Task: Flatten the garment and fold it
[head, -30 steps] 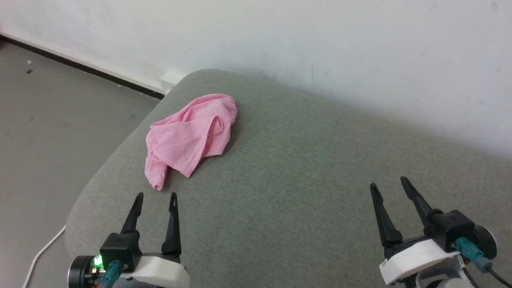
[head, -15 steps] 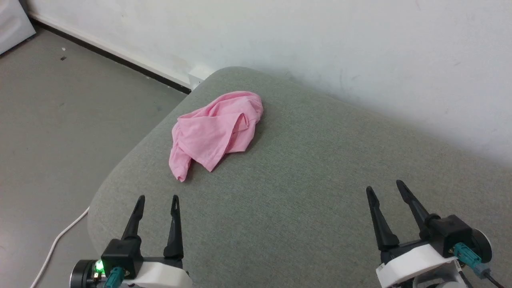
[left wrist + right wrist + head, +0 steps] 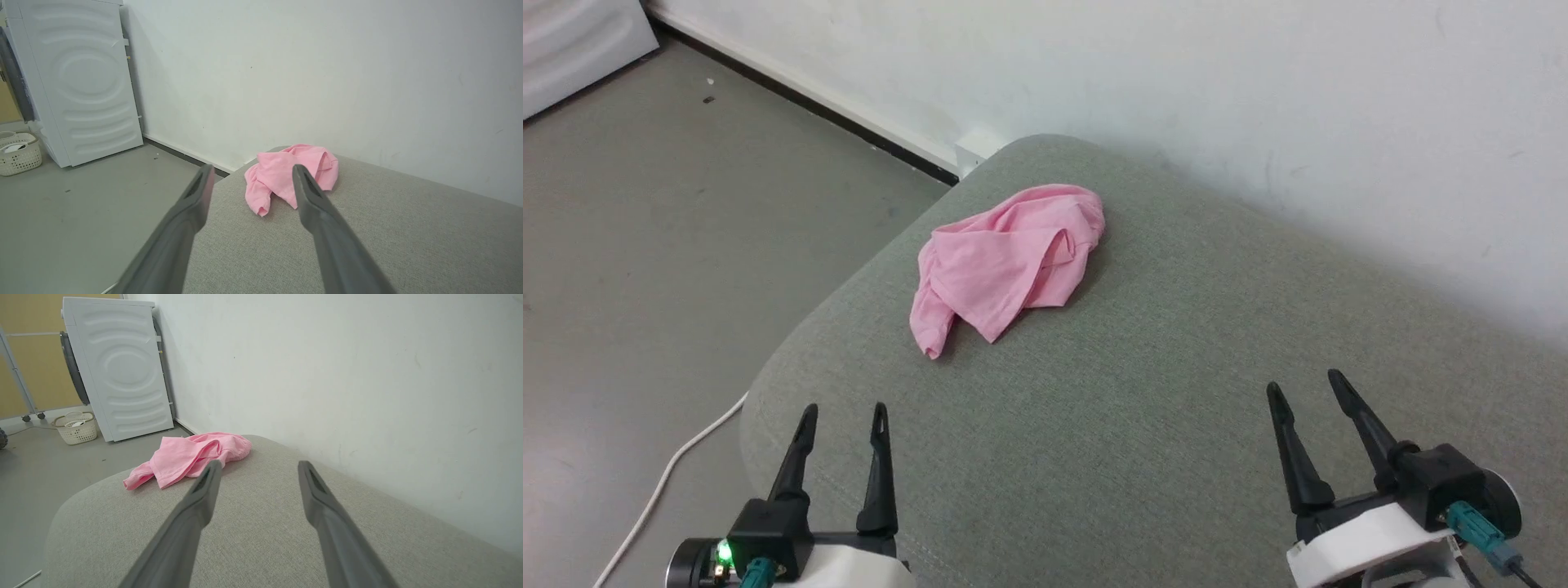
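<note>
Wall (image 3: 1258,98): white, and it runs close behind the far side of the cushion. A long reach over the heap could knock my fingers against it.
Floor (image 3: 645,245): bare grey, lying below the cushion's left side.
Cushion (image 3: 1135,408): a broad grey fabric pad with a rounded corner. I judge its weave may drag at thin cloth and bunch it when I smooth.
Washing machine (image 3: 81,90): white, standing against the wall and well apart from the work.
Garment (image 3: 1005,265): a pink crumpled heap near the cushion's far left corner, close to the rounded edge, with a narrow tail pointing toward me. Layers overlap, so a blind pinch may catch two plies and flattening would fail. A pull to the left could slide it off onto the floor.
Left tool (image 3: 844,408): fingers spread and empty, at the near left edge. The garment is ahead of it, not touched.
Right tool (image 3: 1303,381): fingers spread and empty, near right, well apart from the garment. Reaching across risks crossing my left arm.
Cable (image 3: 670,474): white, lying on the floor beside the cushion.
</note>
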